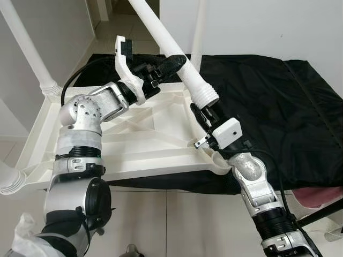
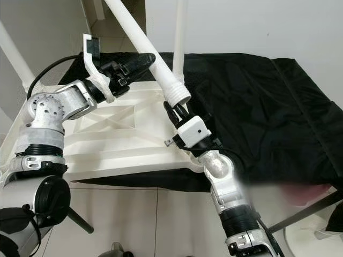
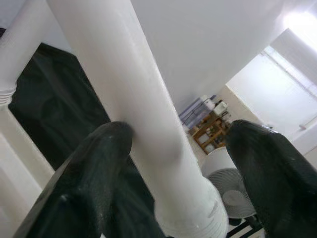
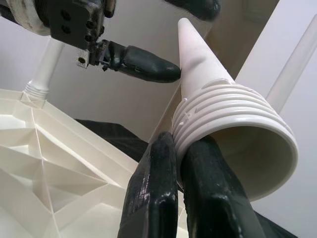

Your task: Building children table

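— Pale tiled floor (image 1: 177,214), right? What's standing on it?

— On the floor is a work table covered with a black sheet (image 1: 278,107), and on its left part rests a white table top (image 1: 134,144), upside down, ribbed underside showing. Three legs already stand up from it: one at the far left corner (image 1: 32,53), one at the far right corner (image 1: 199,32), and one at the near left corner (image 1: 8,179).

— And the loose table leg (image 1: 171,45)?

— It slants over the near right part of the table top, threaded end down, top leaning far and left.

— Who holds it?

— The left gripper (image 1: 174,61) reaches across from the left, its fingers spread around the shaft; one finger (image 3: 99,168) touches it, the other stands apart. The right gripper (image 1: 203,113) comes up from near right, one finger inside the open end of the threaded collar (image 4: 223,116), the other outside, touching its ridges.
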### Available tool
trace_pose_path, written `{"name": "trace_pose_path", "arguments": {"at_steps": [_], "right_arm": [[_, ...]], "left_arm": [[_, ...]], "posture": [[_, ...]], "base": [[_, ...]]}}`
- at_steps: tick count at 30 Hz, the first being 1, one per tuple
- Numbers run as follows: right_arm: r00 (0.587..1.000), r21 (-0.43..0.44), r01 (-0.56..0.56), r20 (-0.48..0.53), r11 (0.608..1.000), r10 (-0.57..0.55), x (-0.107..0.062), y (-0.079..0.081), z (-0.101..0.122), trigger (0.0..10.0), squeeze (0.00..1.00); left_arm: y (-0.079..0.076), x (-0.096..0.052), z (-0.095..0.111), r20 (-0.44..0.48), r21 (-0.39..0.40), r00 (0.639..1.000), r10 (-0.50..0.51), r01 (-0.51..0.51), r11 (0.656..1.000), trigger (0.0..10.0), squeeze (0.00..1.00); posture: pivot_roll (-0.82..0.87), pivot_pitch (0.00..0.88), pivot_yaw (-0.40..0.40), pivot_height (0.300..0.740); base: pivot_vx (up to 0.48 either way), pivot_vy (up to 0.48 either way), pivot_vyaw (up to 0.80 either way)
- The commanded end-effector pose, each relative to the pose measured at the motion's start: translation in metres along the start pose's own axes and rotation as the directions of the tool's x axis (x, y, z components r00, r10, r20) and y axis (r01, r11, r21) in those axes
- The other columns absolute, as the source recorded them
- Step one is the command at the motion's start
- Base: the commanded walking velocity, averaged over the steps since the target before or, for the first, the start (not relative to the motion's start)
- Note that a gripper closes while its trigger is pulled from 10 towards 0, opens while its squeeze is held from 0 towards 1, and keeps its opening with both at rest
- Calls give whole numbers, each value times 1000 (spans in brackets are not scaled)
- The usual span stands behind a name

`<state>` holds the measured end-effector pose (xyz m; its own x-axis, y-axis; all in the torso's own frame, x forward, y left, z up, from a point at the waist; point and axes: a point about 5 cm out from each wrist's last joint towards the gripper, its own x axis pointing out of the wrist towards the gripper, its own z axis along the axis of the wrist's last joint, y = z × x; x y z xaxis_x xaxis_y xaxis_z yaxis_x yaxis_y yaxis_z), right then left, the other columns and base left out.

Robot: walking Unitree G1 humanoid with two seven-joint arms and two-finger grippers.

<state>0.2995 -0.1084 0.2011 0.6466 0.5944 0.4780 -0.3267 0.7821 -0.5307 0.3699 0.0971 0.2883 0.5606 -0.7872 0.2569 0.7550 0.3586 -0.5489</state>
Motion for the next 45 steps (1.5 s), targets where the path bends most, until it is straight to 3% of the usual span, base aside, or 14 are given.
{"name": "trace_pose_path", "arguments": {"at_steps": [1,3,10,18,19,33,34,35,36,38,39,45], "right_arm": [[998,-21,-43,46,999,44,3,8,9,10000,0],[998,-29,-43,36,999,44,1,10,8,10000,0],[998,-41,-61,16,997,61,-6,12,5,10000,0],[997,-45,-79,-6,996,79,-12,18,1,10000,0],[996,-50,-84,-12,995,83,-13,19,0,10000,0],[995,-92,-101,-4,991,101,-10,17,-1,10000,0],[995,-96,-103,-3,990,103,-9,17,-1,10000,0],[995,-96,-103,-3,990,103,-9,17,-1,10000,0],[994,-101,-105,-1,989,106,-8,16,-1,10000,0],[994,-103,-107,0,989,107,-8,16,-1,10000,0],[994,-104,-106,0,989,107,-7,16,-1,10000,0],[994,-105,-109,-3,988,110,-8,15,-1,10000,0]], "left_arm": [[2,5,-3,-32,21,999,29,-29,999,10000,0],[13,5,-8,-64,37,992,109,-107,994,10000,0],[22,6,-5,-52,16,982,179,-178,984,10000,0],[29,6,16,16,-110,973,232,-229,967,10000,0],[33,5,21,40,-165,964,265,-255,953,10000,0],[40,6,35,88,-264,925,369,-335,904,10000,0],[40,6,36,91,-260,921,378,-344,902,8549,0],[40,6,36,91,-260,921,378,-344,902,8549,0],[40,6,38,96,-271,918,386,-349,897,4196,0],[41,6,39,100,-278,915,391,-351,894,4196,0],[40,6,42,122,-301,912,392,-343,890,0,0],[40,6,44,136,-308,908,397,-342,888,0,0]], "posture": [[-45,0,38,740],[-47,0,41,740],[-48,0,45,740],[-43,5,43,740],[-42,7,43,740],[-39,30,46,740],[-41,31,46,740],[-41,31,46,740],[-42,33,45,740],[-42,33,45,740],[-43,35,43,740],[-43,39,38,740]], "base": [[0,0,0],[0,0,0],[0,0,0],[0,0,0],[0,0,0],[0,0,0],[0,0,0],[0,0,0],[0,0,0],[0,0,0],[0,0,0],[0,0,0]]}}
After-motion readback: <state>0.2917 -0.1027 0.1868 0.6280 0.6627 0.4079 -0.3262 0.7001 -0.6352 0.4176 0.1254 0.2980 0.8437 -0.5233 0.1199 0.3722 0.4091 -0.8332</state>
